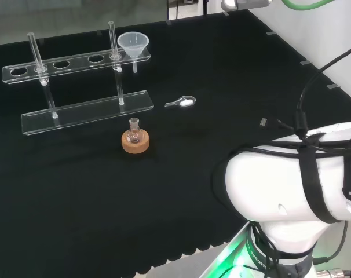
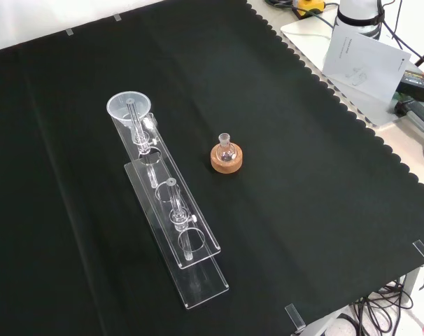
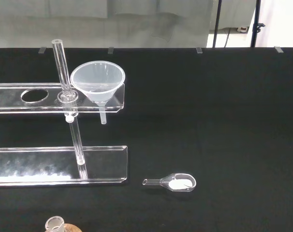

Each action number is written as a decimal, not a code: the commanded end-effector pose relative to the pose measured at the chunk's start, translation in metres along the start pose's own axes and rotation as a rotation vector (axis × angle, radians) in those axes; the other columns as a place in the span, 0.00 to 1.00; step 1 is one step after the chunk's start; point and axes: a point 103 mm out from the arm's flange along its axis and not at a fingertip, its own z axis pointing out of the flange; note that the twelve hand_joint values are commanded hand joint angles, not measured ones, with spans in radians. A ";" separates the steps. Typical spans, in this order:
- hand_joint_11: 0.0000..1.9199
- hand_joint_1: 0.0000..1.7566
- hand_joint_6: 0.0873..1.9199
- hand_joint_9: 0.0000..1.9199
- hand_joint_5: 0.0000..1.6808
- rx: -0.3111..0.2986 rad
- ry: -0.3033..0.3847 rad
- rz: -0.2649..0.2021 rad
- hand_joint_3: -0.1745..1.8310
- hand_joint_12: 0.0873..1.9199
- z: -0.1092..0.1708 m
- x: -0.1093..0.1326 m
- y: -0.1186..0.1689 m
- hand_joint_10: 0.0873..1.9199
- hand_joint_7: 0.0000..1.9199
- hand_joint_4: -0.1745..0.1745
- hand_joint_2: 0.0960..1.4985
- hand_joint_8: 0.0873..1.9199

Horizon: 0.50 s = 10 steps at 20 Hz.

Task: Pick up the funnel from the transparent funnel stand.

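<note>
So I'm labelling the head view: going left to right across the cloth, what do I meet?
Transparent funnel stand → funnel, seated at the stand's right end → small clear scoop holding white powder → the arm's white link.

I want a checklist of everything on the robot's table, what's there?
Surface: black cloth covers the bench.
Job's things: clear plastic funnel sits in the end hole of the transparent funnel stand; stand upright.
Clutter: small glass flask on a cork ring; clear scoop holding white powder lies on the cloth.
Robot hand: nothing seen.
Cables: black cables at the white arm link.
Surroundings: white paper sheet beyond the cloth edge.
</note>
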 end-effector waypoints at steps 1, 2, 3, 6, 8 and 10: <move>0.01 0.00 0.04 0.06 0.05 -0.010 -0.004 0.000 0.39 0.67 -0.001 -0.001 0.000 0.28 0.00 0.69 0.68 0.13; 0.01 0.00 0.02 0.06 0.05 -0.012 -0.005 0.002 0.37 0.68 -0.001 -0.001 0.000 0.28 0.00 0.69 0.70 0.12; 0.00 0.00 0.00 0.06 0.06 -0.012 -0.004 0.002 0.36 0.69 -0.001 -0.001 0.000 0.28 0.00 0.69 0.71 0.11; 0.00 0.00 0.00 0.06 0.07 -0.011 -0.002 0.007 0.34 0.69 -0.001 -0.002 0.000 0.27 0.00 0.69 0.72 0.11; 0.00 0.00 0.00 0.06 0.08 -0.009 -0.003 0.010 0.33 0.69 0.002 -0.002 0.001 0.27 0.00 0.69 0.73 0.11; 0.00 0.00 0.00 0.06 0.08 -0.004 -0.004 0.016 0.32 0.69 0.005 -0.001 0.002 0.27 0.00 0.69 0.73 0.11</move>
